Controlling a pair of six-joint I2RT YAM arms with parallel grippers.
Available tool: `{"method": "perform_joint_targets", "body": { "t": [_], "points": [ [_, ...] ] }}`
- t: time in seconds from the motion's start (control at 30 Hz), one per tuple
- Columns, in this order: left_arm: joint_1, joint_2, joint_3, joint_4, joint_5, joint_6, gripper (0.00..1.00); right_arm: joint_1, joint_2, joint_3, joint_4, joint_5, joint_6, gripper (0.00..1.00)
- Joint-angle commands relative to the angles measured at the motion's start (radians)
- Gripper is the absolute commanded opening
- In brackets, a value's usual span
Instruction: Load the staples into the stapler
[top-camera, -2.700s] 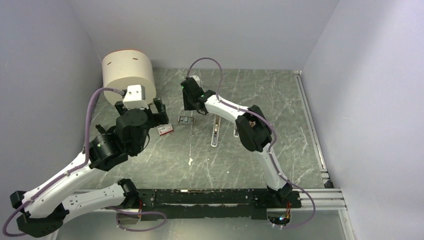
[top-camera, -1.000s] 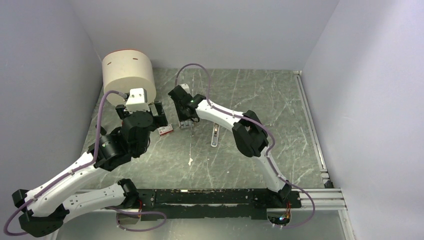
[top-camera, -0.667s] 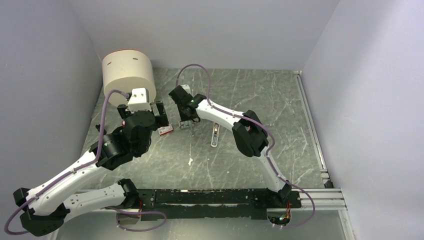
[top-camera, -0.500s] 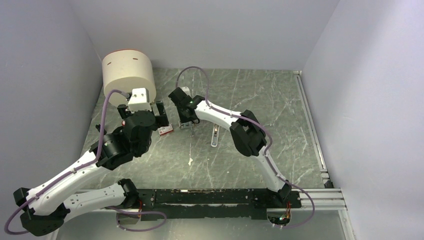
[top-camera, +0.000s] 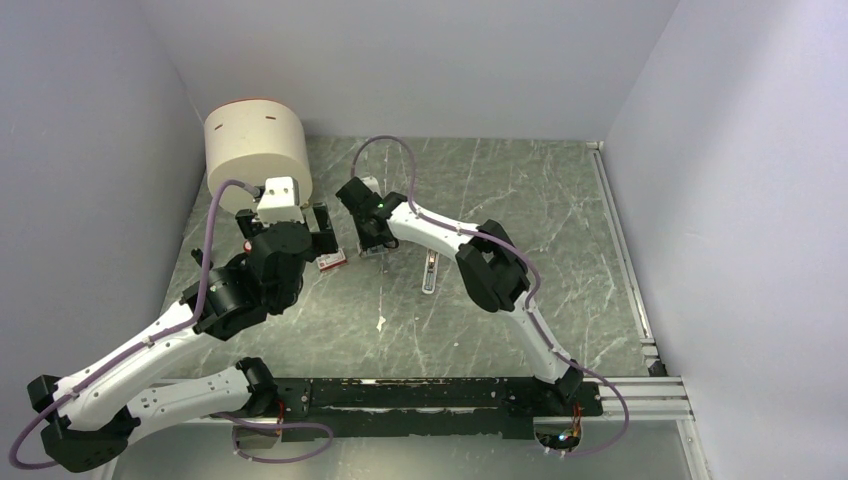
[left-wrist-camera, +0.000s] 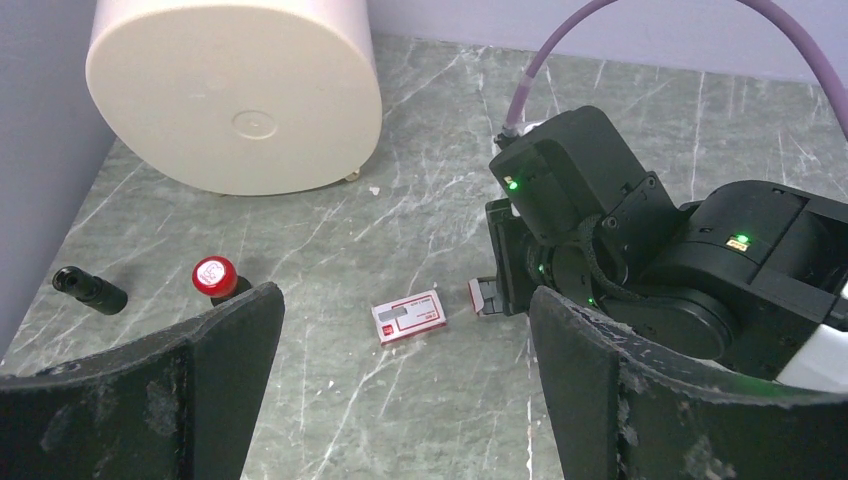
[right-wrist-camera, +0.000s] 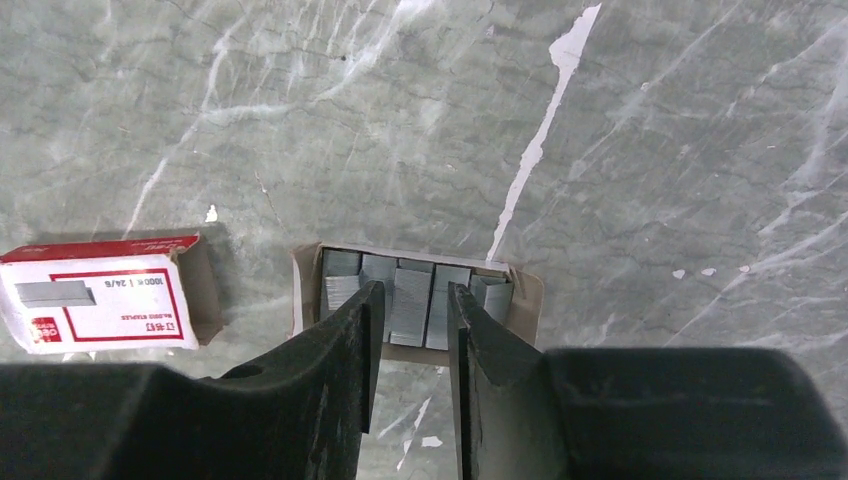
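A: Starting with the left gripper (left-wrist-camera: 405, 295)?

B: Spread wide, nothing between the fingers. Hanging well above the red-and-white box (left-wrist-camera: 408, 317), not touching it.

A: Lying how?

B: Flat on the table (top-camera: 520, 200), label side up, open end turned toward the cardboard tray (right-wrist-camera: 526, 296). Just beside that tray, small gap between.

A: Now the right gripper (right-wrist-camera: 414, 288)?

B: Pointed down at a slant into the tray. Narrowed to a slim gap, with one strip of the staples (right-wrist-camera: 409, 308) between the tips. Cannot tell whether pinching that strip or only straddling it.

A: Location of the staples?

B: In the tray, several grey strips packed side by side, more showing on either side of the fingers. Tray flat on the table, between the box and the stapler (top-camera: 430, 272) in the top view.

A: And the stapler itself?

B: Slim white bar, lying flat, to the right of the tray and apart from it. Close under the right arm's forearm in the top view, touched by neither gripper.

A: Anything else to log?

B: Big cream drum (top-camera: 256, 150) at the far left corner, behind the left gripper. Small red-capped piece (left-wrist-camera: 214, 274) and short black piece (left-wrist-camera: 90, 290) in front of it near the left wall, both apart from the box. Too small to tell more.
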Motion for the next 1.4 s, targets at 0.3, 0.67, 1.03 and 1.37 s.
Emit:
{"method": "perform_joint_targets", "body": {
  "t": [0.3,0.67,1.03,1.37],
  "points": [
    [0.005,0.001,-0.003,0.008,-0.023,-0.009,0.97,0.001,0.049,0.045,-0.012,0.0,0.007,0.29],
    [0.005,0.007,-0.003,0.007,-0.023,-0.014,0.97,0.001,0.044,0.065,-0.027,0.032,0.022,0.23],
    [0.005,0.005,-0.003,0.005,-0.022,-0.017,0.97,-0.001,-0.074,-0.003,0.033,0.038,0.025,0.23],
    [0.004,0.005,-0.002,0.003,-0.011,-0.033,0.97,0.003,-0.212,-0.207,0.061,-0.044,0.059,0.23]
  ]
}}
